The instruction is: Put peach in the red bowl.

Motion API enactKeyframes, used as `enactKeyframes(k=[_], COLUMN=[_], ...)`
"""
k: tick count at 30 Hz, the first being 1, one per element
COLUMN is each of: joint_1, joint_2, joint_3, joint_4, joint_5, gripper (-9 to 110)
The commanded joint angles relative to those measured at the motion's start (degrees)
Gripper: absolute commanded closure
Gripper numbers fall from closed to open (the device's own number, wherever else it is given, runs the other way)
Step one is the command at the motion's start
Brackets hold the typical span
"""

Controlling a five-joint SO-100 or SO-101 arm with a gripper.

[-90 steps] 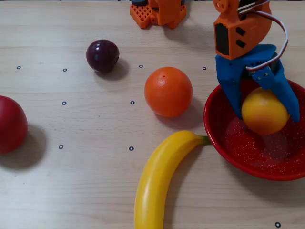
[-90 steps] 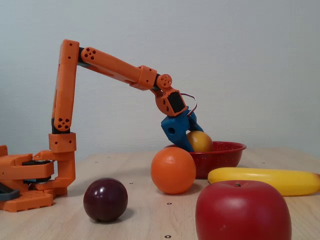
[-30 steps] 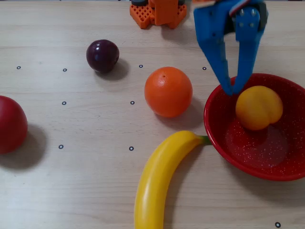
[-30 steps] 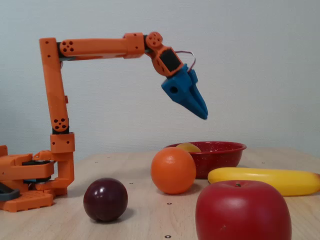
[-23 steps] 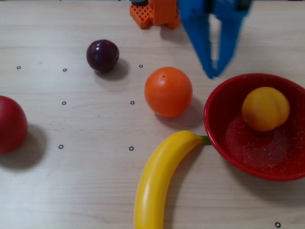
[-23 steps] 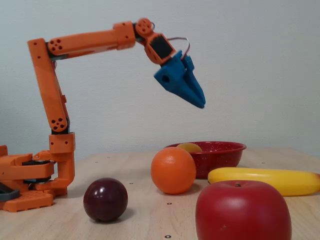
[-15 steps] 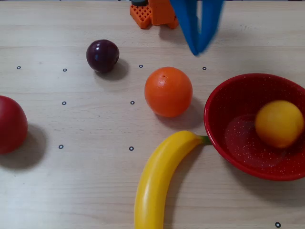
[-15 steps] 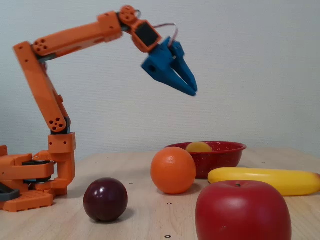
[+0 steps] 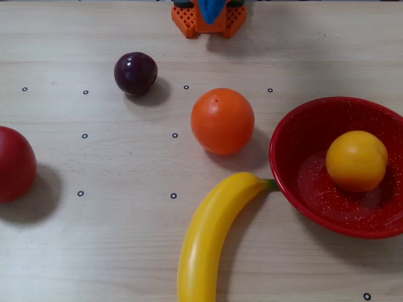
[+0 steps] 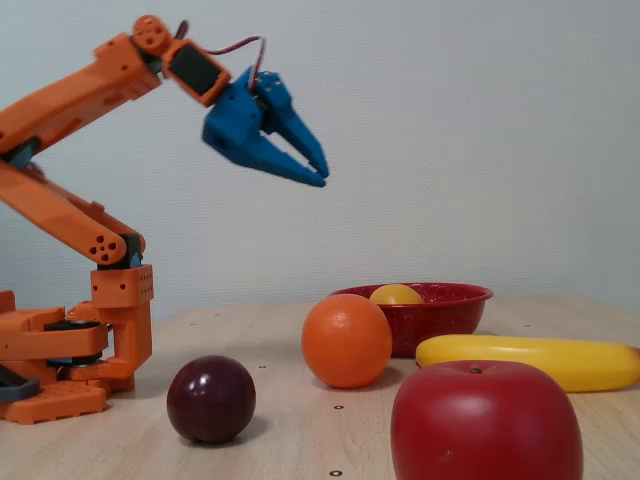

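Observation:
The yellow-orange peach [image 9: 356,160] lies loose inside the glossy red bowl [image 9: 296,135] at the right of the top-down fixed view. From the side fixed view only the top of the peach [image 10: 396,294] shows above the rim of the red bowl [image 10: 450,310]. My blue gripper [image 10: 323,177] hangs high in the air, well to the left of the bowl, its fingers drawn together with nothing between them. In the top-down view only a sliver of the gripper [image 9: 211,7] shows at the top edge, over the arm's base.
An orange [image 9: 222,121] sits just left of the bowl, and a banana [image 9: 211,233] lies along its lower left side. A dark plum [image 9: 135,73] is at the upper left and a red apple [image 9: 12,163] at the left edge. The orange arm base [image 9: 208,19] stands at the top.
The arm has folded back toward its base, carrying the gripper up and away from the bowl. The peach rolled a little inside the bowl.

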Motion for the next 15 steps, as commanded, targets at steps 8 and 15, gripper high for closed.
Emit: enactKeyframes(k=[8, 15], joint_1=[3.4, 4.0], joint_2=[16.2, 26.0], joint_3=[9.7, 18.9], joint_4=[1.9, 2.2], joint_5=[2.2, 1.8], gripper=[102, 102])
